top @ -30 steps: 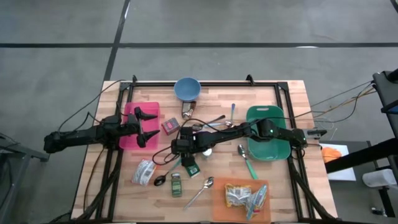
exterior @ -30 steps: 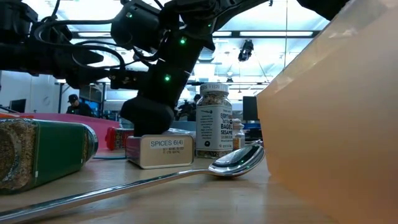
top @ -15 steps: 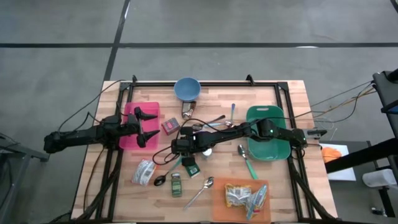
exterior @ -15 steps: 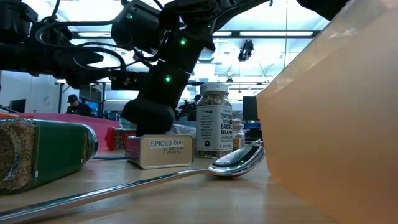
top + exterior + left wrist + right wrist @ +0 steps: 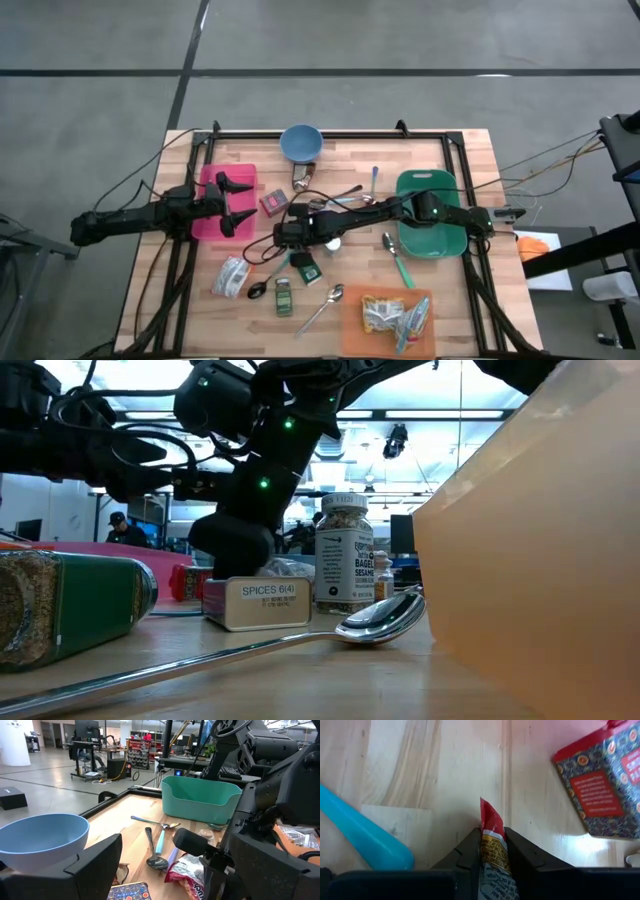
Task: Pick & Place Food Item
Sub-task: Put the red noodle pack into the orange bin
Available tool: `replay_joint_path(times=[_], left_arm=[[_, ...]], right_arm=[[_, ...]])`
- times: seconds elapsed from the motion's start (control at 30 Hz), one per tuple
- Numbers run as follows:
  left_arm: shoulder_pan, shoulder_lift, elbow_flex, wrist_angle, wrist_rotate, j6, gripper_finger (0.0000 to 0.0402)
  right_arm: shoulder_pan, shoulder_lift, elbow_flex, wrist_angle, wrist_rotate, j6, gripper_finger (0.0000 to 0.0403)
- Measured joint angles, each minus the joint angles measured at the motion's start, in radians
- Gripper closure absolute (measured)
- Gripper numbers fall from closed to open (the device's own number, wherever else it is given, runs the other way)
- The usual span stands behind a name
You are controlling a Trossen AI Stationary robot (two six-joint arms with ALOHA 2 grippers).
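Note:
The food item is a small red and yellow snack packet [image 5: 489,822] lying on the wooden table near its middle; the left wrist view shows its crumpled body [image 5: 186,874]. My right gripper [image 5: 492,840] reaches in from the table's right side, slants down and is shut on it [image 5: 289,234]. A red tin [image 5: 600,782] lies just beyond it. My left gripper [image 5: 246,204] hovers open and level over the pink tray [image 5: 212,182] at the left, touching nothing. My right gripper pinches one end of the packet [image 5: 491,834] between its two fingers, slanting down from the table's right side. A red corner [image 5: 485,806] sticks out past the fingertips. The rest of the packet is hidden under the gripper, so whether it rests on the table does not show.
Close by lie a flat spice tin [image 5: 262,603], a sesame jar [image 5: 345,555], a green jar on its side [image 5: 70,605], spoons [image 5: 380,618] and a blue handle [image 5: 365,837]. A blue bowl [image 5: 301,143] stands at the far edge, a green bin [image 5: 430,225] at the right, an orange board [image 5: 388,322] at the near right.

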Motion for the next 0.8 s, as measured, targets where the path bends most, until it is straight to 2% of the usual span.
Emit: replay_joint_path(times=[0.23, 0.8], left_arm=[[0.0, 0.0, 0.0, 0.0, 0.0, 0.0, 0.003], [0.0, 0.0, 0.0, 0.0, 0.0, 0.0, 0.003]], right_arm=[[0.002, 0.0, 0.044, -0.033, 0.008, -0.033, 0.0339], [0.076, -0.012, 0.313, -0.296, 0.221, -0.136, 0.0338]])
